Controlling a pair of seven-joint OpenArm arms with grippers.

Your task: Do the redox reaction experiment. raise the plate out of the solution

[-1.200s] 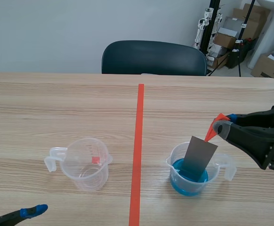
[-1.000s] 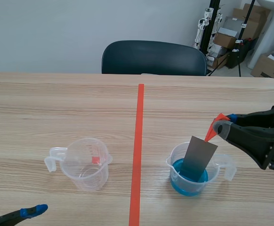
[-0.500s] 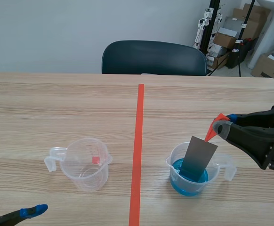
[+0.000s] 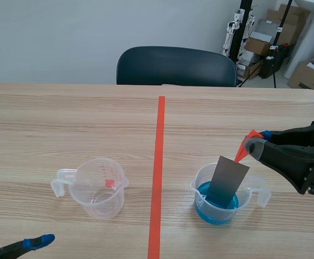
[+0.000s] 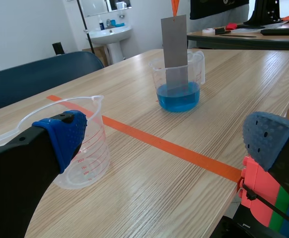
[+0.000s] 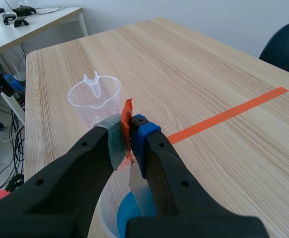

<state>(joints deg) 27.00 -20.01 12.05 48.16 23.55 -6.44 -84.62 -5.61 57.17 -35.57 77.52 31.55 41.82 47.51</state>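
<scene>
Pinching a thin orange-red tab (image 4: 245,147) between its dotted pads, the right gripper (image 6: 130,136) holds the flat, matte grey metal plate (image 4: 228,177) tilted, its lower edge dipped in blue solution (image 4: 213,209) inside a clear plastic handled beaker (image 4: 262,193). The left gripper (image 5: 164,144) hangs spread open near an empty transparent measuring cup (image 4: 99,189) with red graduations.
</scene>
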